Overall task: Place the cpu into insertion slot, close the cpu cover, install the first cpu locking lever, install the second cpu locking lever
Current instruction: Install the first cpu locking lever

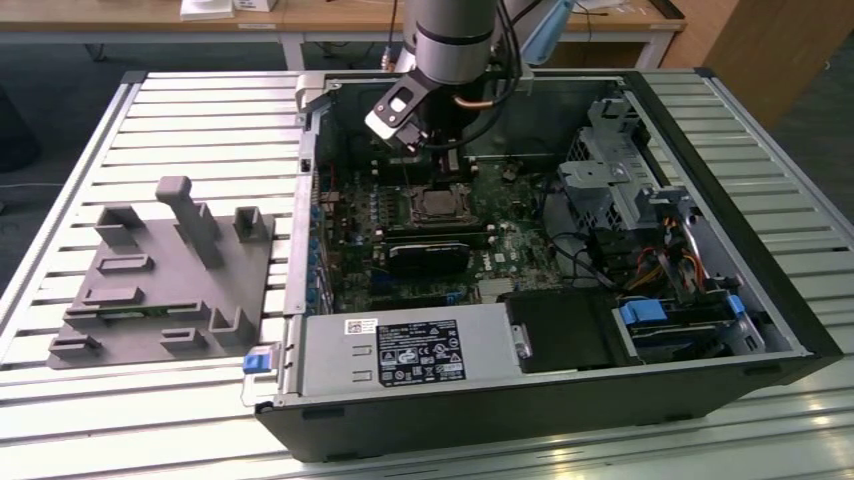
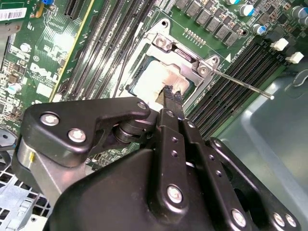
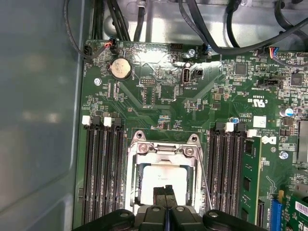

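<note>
The cpu (image 3: pixel 163 175) lies in the insertion slot (image 3: pixel 131 185), its pale face showing through the window of the silvery cpu cover (image 3: pixel 161 150), which lies flat over it. In the second wrist view the cpu (image 2: pixel 156 79) sits under the same cover (image 2: pixel 185 67). A thin locking lever (image 2: pixel 240 84) angles out from one side of the socket; it is the fine rod (image 3: pixel 206 185) beside the cover. My gripper (image 3: pixel 166 192) hangs just above the cpu face, fingers (image 2: pixel 169 94) shut together with nothing between them. In the exterior view the gripper (image 1: pixel 445 165) is over the socket (image 1: pixel 438 204).
Long black memory slots (image 3: pixel 103 173) flank the socket on both sides. A dark upright memory module, a labelled power supply (image 1: pixel 400 355) and a drive cage (image 1: pixel 614 175) crowd the case. A grey fixture (image 1: pixel 160 270) stands outside, on the exterior view's left.
</note>
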`<state>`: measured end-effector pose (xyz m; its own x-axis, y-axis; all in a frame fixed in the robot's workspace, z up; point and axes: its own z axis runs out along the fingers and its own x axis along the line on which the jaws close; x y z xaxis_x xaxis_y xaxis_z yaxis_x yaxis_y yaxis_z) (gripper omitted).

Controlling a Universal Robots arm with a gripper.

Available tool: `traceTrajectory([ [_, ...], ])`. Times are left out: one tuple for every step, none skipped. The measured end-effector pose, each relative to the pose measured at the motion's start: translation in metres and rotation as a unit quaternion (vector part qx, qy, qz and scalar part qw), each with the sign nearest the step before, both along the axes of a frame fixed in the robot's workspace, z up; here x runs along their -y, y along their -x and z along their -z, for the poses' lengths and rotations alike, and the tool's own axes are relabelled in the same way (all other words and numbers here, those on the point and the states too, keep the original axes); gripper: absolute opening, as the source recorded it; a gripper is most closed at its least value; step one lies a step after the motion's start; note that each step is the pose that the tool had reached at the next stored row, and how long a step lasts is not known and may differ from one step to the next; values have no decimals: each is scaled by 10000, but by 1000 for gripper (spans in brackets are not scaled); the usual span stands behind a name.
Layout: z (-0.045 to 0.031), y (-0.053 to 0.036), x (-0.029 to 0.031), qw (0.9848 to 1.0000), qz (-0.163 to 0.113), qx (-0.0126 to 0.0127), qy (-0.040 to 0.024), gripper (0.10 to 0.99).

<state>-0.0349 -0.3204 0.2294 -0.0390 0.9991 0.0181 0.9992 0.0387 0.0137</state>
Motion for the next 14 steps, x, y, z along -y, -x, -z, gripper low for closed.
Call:
traceTrajectory([
  [-7,0,0,10000,0,0,2,114],
  [-15,0,0,10000,0,0,3,114],
  [-24,0,0,10000,0,0,4,114],
  [-31,0,0,10000,0,0,4,114],
  [-38,0,0,10000,0,0,4,114],
  [-45,0,0,10000,0,0,5,114],
  [-54,0,0,10000,0,0,6,114],
  [-62,0,0,10000,0,0,7,114],
  [-72,0,0,10000,0,0,7,114],
  [-82,0,0,10000,0,0,8,114],
  [-91,0,0,10000,0,0,9,114],
  [-100,0,0,10000,0,0,9,114],
  [-110,0,0,10000,0,0,10,114],
  [-120,0,0,10000,0,0,12,114],
])
